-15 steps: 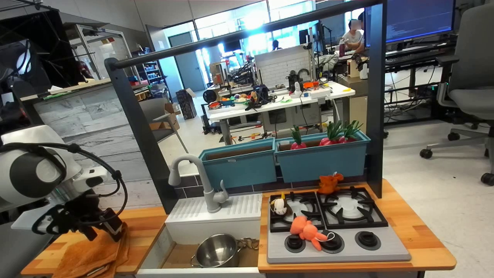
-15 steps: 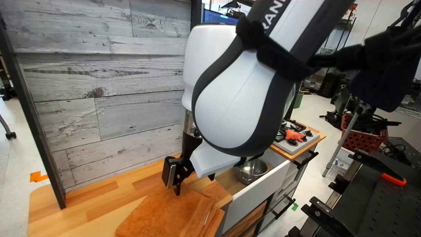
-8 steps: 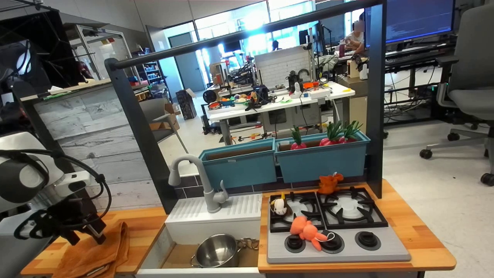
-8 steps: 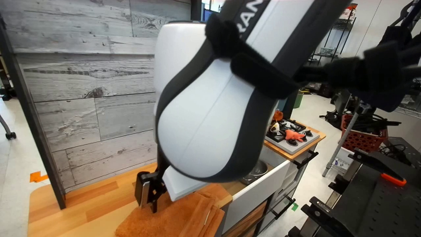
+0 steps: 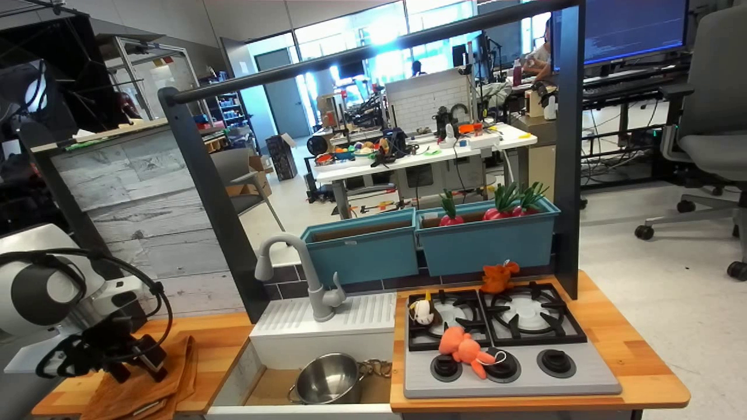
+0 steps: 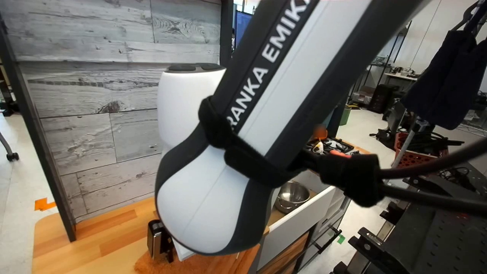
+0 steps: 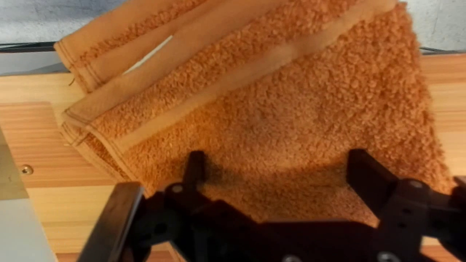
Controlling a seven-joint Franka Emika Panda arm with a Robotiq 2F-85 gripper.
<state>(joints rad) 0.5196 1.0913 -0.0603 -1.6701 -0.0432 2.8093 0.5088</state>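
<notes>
Pointing down over the orange towel (image 7: 276,120), the pincer (image 7: 278,160) stands wide, its fingers (image 7: 196,171) well apart and the towel's pile showing in the gap. In the wrist view both dark tips fall inside the towel's outline, its borders running out beyond them on either side. The towel's hemmed folds face the sink (image 5: 324,344), and one end reaches past the edge of the wooden counter (image 5: 216,335). Wood flanks the towel: a strip between it and the sink, and a further run on the opposite side. A band of counter also separates the towel from the upright panel (image 6: 114,95) of grey planks behind it. As for the towel itself, it lies directly beneath the pincer; whether the tips touch its pile cannot be told. Over the towel, in an exterior view, the bulky white arm (image 6: 201,213) hides much of the pincer. Just past the towel's strip of wood, the sink holds a steel pot (image 5: 327,376), with a grey faucet (image 5: 321,303) rising on its rear ledge. Farther from the towel, beyond the sink, the stove (image 5: 528,386) bears a coral toy (image 5: 464,347), a white-and-brown toy (image 5: 425,312) and an orange toy (image 5: 499,279). Higher than the towel and well apart from it, two teal planters (image 5: 362,251) sit side by side, the farther one holding red radishes (image 5: 497,214).
</notes>
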